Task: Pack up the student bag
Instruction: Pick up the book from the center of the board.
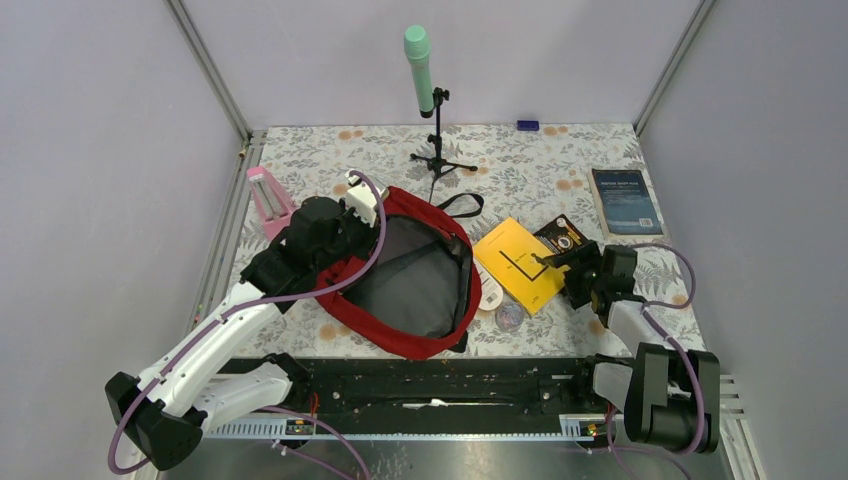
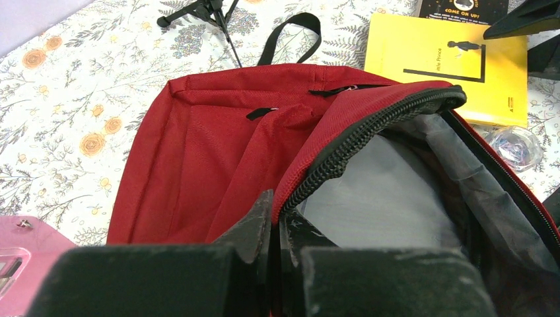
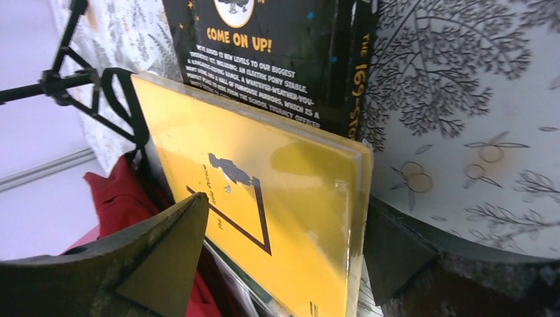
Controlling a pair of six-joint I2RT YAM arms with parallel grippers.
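Observation:
The student bag point(image 1: 420, 270), a red backpack, lies open mid-table and shows its grey lining. My left gripper point(image 1: 355, 205) is at its far-left rim. In the left wrist view the left gripper point(image 2: 277, 211) is shut on the bag's point(image 2: 211, 152) red zipper edge and holds the opening up. My right gripper point(image 1: 560, 262) is open at the right edge of a yellow book point(image 1: 515, 262) beside the bag. In the right wrist view the right gripper point(image 3: 287, 205) straddles that yellow book point(image 3: 277, 191): one finger is over the cover, the other beyond the edge.
A black book point(image 1: 562, 237) lies partly under the yellow one, and a dark blue book point(image 1: 625, 200) is at the far right. A white item point(image 1: 490, 295) and a clear round thing point(image 1: 509, 317) sit by the bag. There are also a microphone stand point(image 1: 437, 150) and a pink object point(image 1: 268, 198).

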